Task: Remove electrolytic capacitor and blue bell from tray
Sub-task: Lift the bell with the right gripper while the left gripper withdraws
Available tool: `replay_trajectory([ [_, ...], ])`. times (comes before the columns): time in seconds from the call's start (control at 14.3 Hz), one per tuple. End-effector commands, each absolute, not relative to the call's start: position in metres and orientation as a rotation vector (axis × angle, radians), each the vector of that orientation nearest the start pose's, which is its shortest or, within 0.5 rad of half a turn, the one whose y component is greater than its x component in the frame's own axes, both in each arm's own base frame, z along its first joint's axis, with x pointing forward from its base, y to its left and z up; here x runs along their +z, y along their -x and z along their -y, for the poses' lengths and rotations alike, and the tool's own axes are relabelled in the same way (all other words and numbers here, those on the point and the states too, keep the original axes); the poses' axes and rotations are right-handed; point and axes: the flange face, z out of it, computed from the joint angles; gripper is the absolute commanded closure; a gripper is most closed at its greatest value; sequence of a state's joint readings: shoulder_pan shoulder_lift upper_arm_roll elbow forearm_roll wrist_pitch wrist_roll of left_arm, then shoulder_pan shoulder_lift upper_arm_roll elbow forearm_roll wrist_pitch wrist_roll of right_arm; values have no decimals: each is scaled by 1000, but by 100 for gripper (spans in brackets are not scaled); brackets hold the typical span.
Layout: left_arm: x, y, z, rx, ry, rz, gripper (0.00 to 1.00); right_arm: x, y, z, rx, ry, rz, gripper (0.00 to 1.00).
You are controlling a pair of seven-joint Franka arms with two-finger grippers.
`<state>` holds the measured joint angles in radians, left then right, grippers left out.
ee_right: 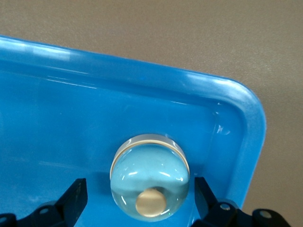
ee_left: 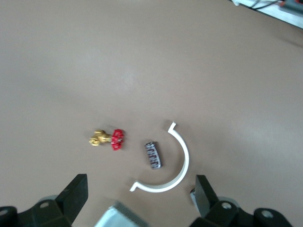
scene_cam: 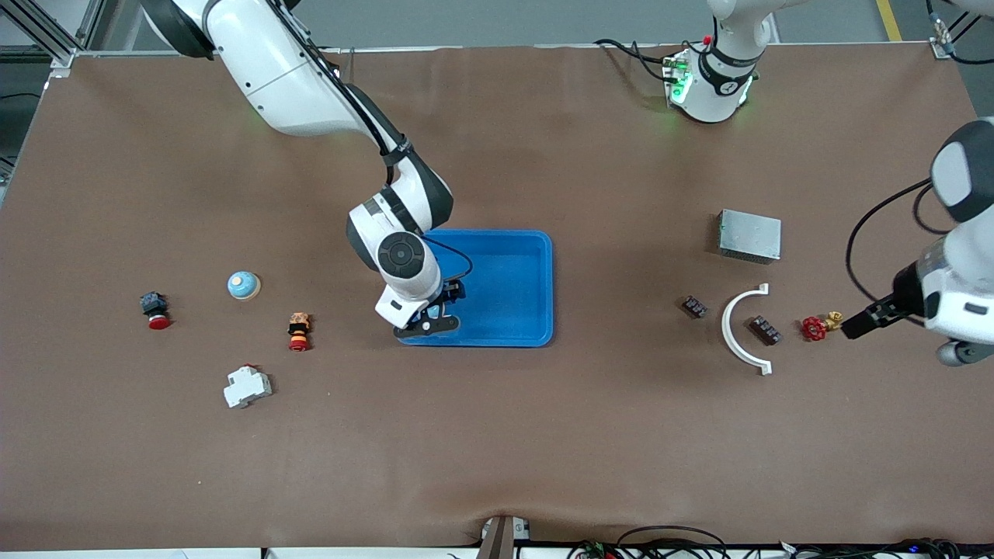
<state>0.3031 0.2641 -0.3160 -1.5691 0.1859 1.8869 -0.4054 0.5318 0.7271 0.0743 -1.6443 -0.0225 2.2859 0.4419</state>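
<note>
Right end effector (ee_right: 137, 201) is hanging wide open, holding nothing, straddling the blue bell (ee_right: 150, 177) in the tray (ee_right: 236, 101) corner directly beneath; left end effector (ee_left: 142, 198) is waiting open over the worktop.

A brown-covered table (scene_cam: 497, 435) carries a blue tray (scene_cam: 512, 279) near its middle. Toward the right arm's end lie a pale blue bell (scene_cam: 243, 285), a red-capped push button (scene_cam: 154, 310), an orange and red button (scene_cam: 299, 331) and, nearer the front camera, a white breaker (scene_cam: 247, 386). Toward the left arm's end lie a grey metal box (scene_cam: 748, 235), a white curved clip (scene_cam: 739, 329) with a dark terminal block (scene_cam: 764, 330) inside its arc, a second block (scene_cam: 693, 307) just outside it, and a red-handled brass valve (scene_cam: 819, 326).
</note>
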Motion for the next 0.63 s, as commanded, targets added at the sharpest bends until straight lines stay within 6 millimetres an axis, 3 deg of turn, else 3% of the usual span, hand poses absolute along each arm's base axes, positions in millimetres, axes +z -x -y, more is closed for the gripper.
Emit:
replay_trajectory([
  [0.0,560,-642,-31,-93,3012,308,0,182,-561,-382,124,3142,274,31],
  [0.07,581,-641,-30,-86,3026,185,0,182,-560,-383,125,3141,276,43],
  [0.21,591,-640,-37,-108,3036,146,0,182,-561,-383,123,3141,275,73],
  [0.28,595,-638,-35,-103,3034,143,0,182,-561,-382,123,3141,273,81],
  [0.49,622,-610,-26,-40,3106,156,0,186,-564,-381,115,3138,266,82],
  [0.56,642,-595,-20,-74,3129,179,0,189,-564,-382,113,3137,266,82],
])
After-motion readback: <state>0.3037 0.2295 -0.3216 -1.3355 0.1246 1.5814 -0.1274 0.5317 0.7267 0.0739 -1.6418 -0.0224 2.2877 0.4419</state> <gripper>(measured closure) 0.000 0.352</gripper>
